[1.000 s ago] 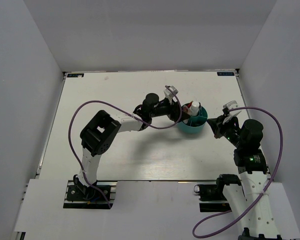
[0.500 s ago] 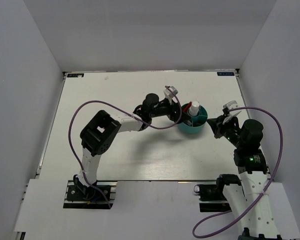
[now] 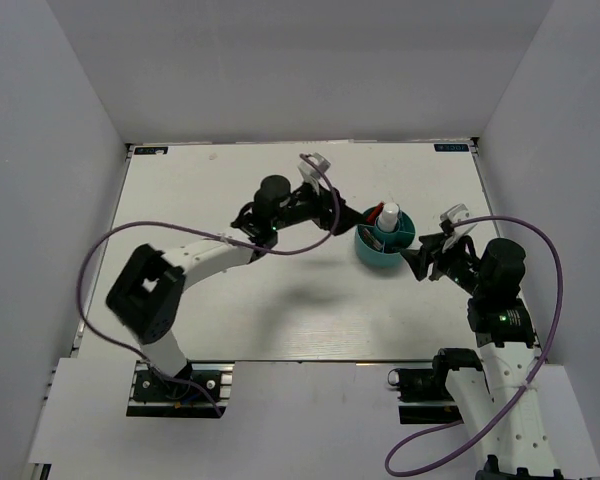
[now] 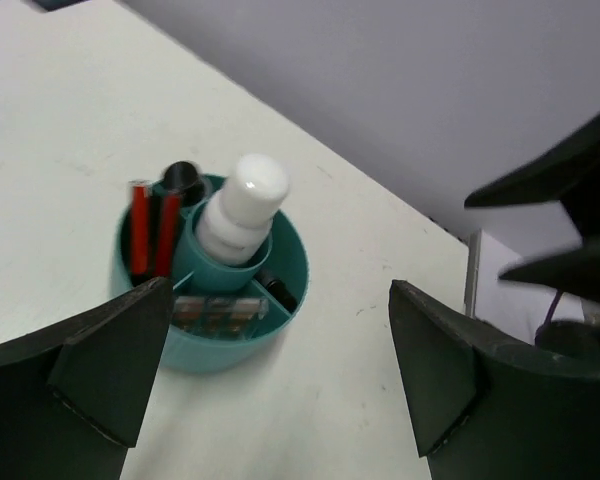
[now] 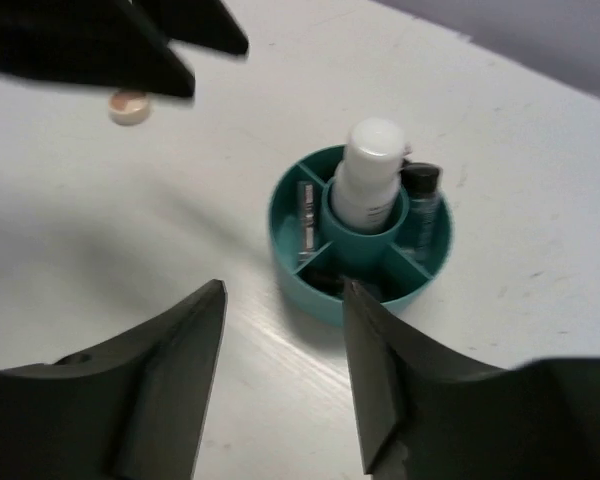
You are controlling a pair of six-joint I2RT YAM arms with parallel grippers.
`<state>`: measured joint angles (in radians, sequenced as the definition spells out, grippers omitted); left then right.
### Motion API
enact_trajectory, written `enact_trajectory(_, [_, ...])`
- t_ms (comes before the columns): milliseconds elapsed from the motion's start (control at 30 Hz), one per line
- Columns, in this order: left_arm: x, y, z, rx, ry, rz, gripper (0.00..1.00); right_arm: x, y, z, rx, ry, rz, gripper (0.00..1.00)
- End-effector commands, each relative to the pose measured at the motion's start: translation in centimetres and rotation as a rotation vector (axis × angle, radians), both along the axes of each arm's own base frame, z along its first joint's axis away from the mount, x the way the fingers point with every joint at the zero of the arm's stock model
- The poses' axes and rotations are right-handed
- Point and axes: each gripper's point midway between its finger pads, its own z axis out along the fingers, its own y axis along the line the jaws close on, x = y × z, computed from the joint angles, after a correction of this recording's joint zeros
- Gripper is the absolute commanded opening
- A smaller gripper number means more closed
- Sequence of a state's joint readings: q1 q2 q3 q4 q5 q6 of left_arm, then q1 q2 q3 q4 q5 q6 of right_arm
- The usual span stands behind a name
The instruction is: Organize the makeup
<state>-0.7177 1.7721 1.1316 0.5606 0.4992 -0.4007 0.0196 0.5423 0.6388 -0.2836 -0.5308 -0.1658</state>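
The teal tub sits right of centre on the white surface, its compartments keeping each kind of item upright in its own slot. The white bottle is in the centre cup, the red-and-black tubes in a side section, the pink palette on edge in another, and a dark-capped bottle in a third. The round beige compact lies loose on the surface, well apart from the tub, so I judge it the piece left to file. The left claw hovers beside the tub, spread wide and empty; the right claw faces the tub from the other side, likewise parted, holding nothing
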Motion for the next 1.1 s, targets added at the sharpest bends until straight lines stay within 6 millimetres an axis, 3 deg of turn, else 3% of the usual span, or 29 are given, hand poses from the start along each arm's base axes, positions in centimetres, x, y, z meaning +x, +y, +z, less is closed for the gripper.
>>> enact_trajectory(0, [0.2, 5.4, 1.7, 0.070, 0.153, 0.213, 0.98, -1.4, 1.7, 0.2, -0.003, -0.010, 0.140, 0.62])
enact_trajectory(100, [1.4, 10.6, -0.4, 0.188, 0.254, 0.440, 0.98, -3.0, 3.5, -0.1, -0.016, 0.004, 0.316, 0.66])
enact_trajectory(167, [1.4, 13.3, -0.1, 0.241, 0.274, 0.528, 0.97, -4.4, 4.6, -0.5, -0.010, 0.033, 0.430, 0.59])
enact_trajectory(200, [0.7, 15.0, -1.8, 0.330, 0.332, 0.550, 0.93, -4.5, 4.9, -0.9, -0.004, 0.061, 0.462, 0.51])
enact_trajectory(233, [0.2, 15.7, -2.7, 0.386, 0.351, 0.557, 0.77, -4.9, 5.1, -1.1, 0.000, 0.075, 0.496, 0.32])
enact_trajectory(267, [1.1, 17.5, -3.0, 0.436, 0.361, 0.641, 0.63, -4.8, 5.2, -1.2, 0.001, 0.085, 0.505, 0.21])
enact_trajectory(300, [-0.1, 19.3, -5.2, 0.549, 0.441, 0.671, 0.51, -4.6, 5.2, -1.6, 0.002, 0.100, 0.508, 0.11])
enact_trajectory(333, [-0.1, 20.4, -6.8, 0.617, 0.483, 0.702, 0.37, -4.3, 5.1, -1.7, -0.009, 0.094, 0.506, 0.00])
enact_trajectory(400, [-0.8, 22.4, -8.5, 0.741, 0.530, 0.730, 0.32, -4.0, 5.2, -1.9, -0.012, 0.104, 0.514, 0.00])
enact_trajectory(467, [-0.6, 24.0, -10.3, 0.829, 0.567, 0.749, 0.35, -3.7, 5.2, -1.8, -0.007, 0.114, 0.516, 0.12])
enact_trajectory(500, [-0.7, 24.1, -10.3, 0.852, 0.568, 0.743, 0.41, -3.7, 5.3, -1.8, -0.005, 0.118, 0.519, 0.18])
enact_trajectory(533, [-0.1, 24.4, -10.6, 0.874, 0.560, 0.742, 0.63, -3.6, 5.3, -1.8, 0.002, 0.130, 0.516, 0.34])
enact_trajectory(633, [1.3, 25.1, -11.2, 0.909, 0.551, 0.747, 0.80, -3.4, 5.3, -2.2, 0.009, 0.153, 0.501, 0.51])
enact_trajectory(800, [3.8, 25.4, -14.5, 1.045, 0.602, 0.729, 0.93, -4.1, 5.2, -2.3, 0.013, 0.151, 0.493, 0.53])
enact_trajectory(1000, [7.8, 24.3, -15.1, 1.086, 0.577, 0.715, 0.91, -4.8, 5.0, -2.4, 0.001, 0.136, 0.474, 0.54])
enact_trajectory(1067, [7.3, 24.2, -15.7, 1.130, 0.626, 0.685, 0.88, -4.9, 4.9, -2.5, 0.001, 0.136, 0.468, 0.54])
